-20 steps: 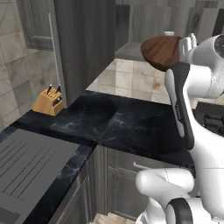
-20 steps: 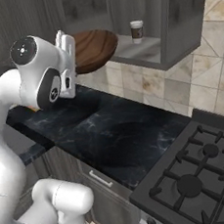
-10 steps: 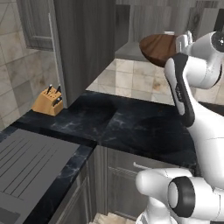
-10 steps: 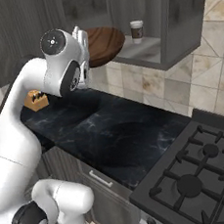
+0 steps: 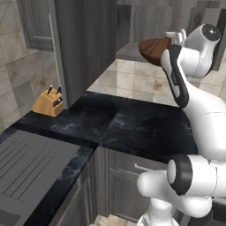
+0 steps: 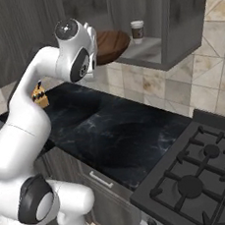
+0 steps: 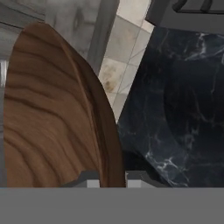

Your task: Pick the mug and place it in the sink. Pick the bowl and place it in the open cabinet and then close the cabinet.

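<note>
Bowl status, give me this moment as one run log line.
phase: carrying bowl to cabinet | gripper: shut on bowl rim | bowl: at shelf edge, beside paper cup | door: open

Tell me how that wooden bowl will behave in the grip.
The bowl looks rigid solid wood, so it probably won't flex. The tool pinches only its thin rim, so it may pivot. Wide and shallow, it should settle flat.

We see a home kitchen: gas stove (image 6: 201, 183) at lower right, dark marble surface (image 6: 122, 133), knife block (image 5: 49, 101) at left, tiled wall (image 6: 203, 69), wall cabinet (image 6: 173, 23).
</note>
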